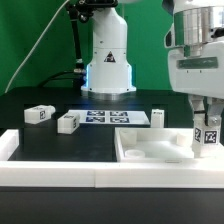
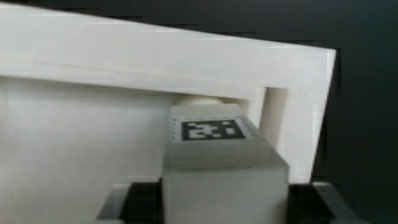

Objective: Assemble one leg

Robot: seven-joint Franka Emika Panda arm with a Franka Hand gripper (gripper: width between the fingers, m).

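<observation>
Closed jaws clamp the leg point(image 1: 207, 135) upright, with the gripper point(image 1: 205, 116) holding its upper part on the exterior view's right, above the near corner of the large flat white piece point(image 1: 150, 150) with the raised rim. From the wrist view, the leg point(image 2: 221, 150) points down toward the inner corner of that piece point(image 2: 160, 70), its tag facing the camera and its far end close to the rim wall; whether it already touches the surface I cannot tell. Three other legs lie loose on the black table point(image 1: 30, 135): one point(image 1: 38, 114) toward the exterior view's left, one point(image 1: 68, 122) beside the marker board point(image 1: 112, 118), and one point(image 1: 158, 119) just past the board. Judging from this, the step in hand is seating the held leg at the corner mount. The next move likely calls for a twist to fasten.
</observation>
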